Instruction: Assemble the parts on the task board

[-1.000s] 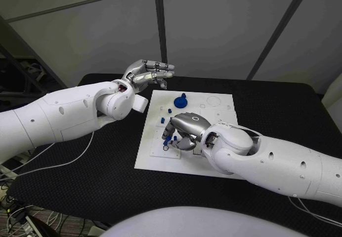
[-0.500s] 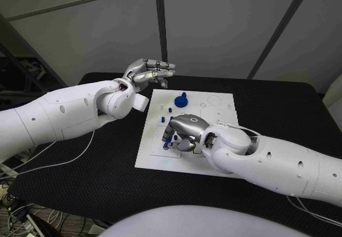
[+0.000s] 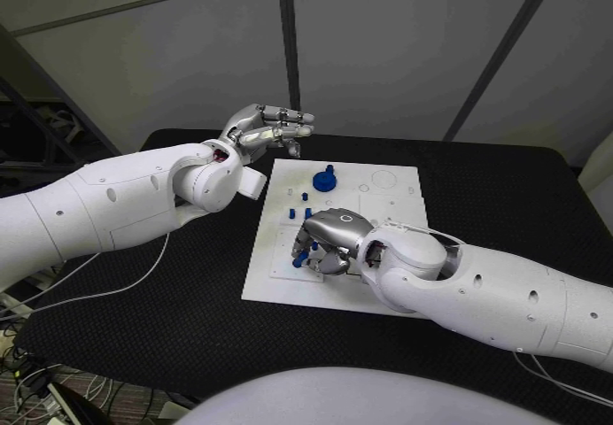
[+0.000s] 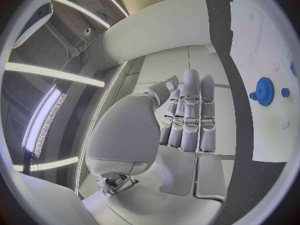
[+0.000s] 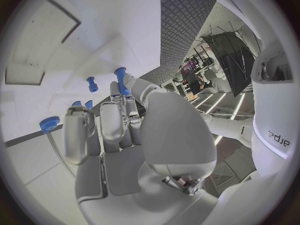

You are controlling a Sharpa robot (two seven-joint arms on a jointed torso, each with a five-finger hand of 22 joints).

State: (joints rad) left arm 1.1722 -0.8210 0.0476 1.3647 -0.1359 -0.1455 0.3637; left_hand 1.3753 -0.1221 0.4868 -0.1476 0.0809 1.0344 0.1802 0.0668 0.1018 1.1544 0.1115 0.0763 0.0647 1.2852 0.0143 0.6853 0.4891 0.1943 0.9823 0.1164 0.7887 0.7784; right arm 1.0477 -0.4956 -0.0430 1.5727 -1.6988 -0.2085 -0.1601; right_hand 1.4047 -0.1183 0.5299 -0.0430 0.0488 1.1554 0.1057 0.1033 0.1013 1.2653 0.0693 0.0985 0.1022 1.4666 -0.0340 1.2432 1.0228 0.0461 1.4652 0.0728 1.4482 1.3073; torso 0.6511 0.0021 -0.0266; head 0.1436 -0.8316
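The white task board [image 3: 390,208] lies in the middle of the black table. A blue gear [image 3: 324,182] stands at its far end, and it shows again as the gear [image 4: 265,91] in the left wrist view. Two small blue pegs [image 3: 299,214] stand just beyond my right hand [image 3: 335,239]. That hand is low over the board's left half, fingers curled down. It pinches a blue peg [image 5: 120,80] between thumb and fingertip. Another peg [image 5: 92,84] stands free beside it. My left hand [image 3: 268,128] hangs raised beyond the board's far left corner, fingers straight, holding nothing.
A blue round-headed piece [image 5: 49,122] sits near my right hand's fingers. A rectangle is marked on the board [image 5: 94,30] by black corner lines. Drawn circles [image 3: 382,183] mark the board's far right. A white cable [image 3: 115,288] runs over the table at the left.
My right hand has slid a little toward the board's near edge, keeping the blue peg under its fingers. The left hand has stayed where it was.
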